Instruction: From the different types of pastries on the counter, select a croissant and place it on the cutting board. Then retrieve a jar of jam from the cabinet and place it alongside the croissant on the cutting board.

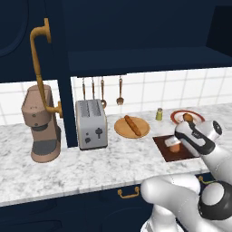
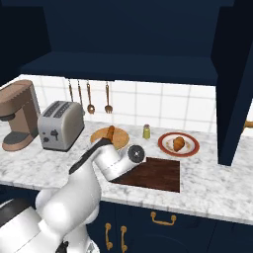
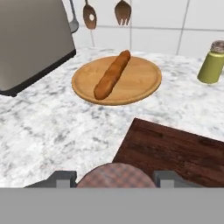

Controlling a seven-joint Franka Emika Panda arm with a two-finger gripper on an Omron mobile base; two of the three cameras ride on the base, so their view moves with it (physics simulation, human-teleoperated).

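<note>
My gripper [image 3: 116, 178] grips the jar of jam [image 1: 175, 146] at the cutting board [image 3: 175, 153]. The croissant [image 2: 178, 143], right of it, still awaits moving.

You've got the croissant [image 2: 179, 143], small and golden-orange, sitting on the red-rimmed plate [image 2: 165, 139] at the back of the table [image 2: 29, 165]. The long brown loaf [image 3: 112, 75] lies diagonally across the round wooden plate [image 3: 144, 83]. The dark cutting board [image 2: 158, 175] lies flat near the front edge, jam jar [image 1: 176, 146] upright over its left part between the fingers [image 3: 59, 179]
</note>
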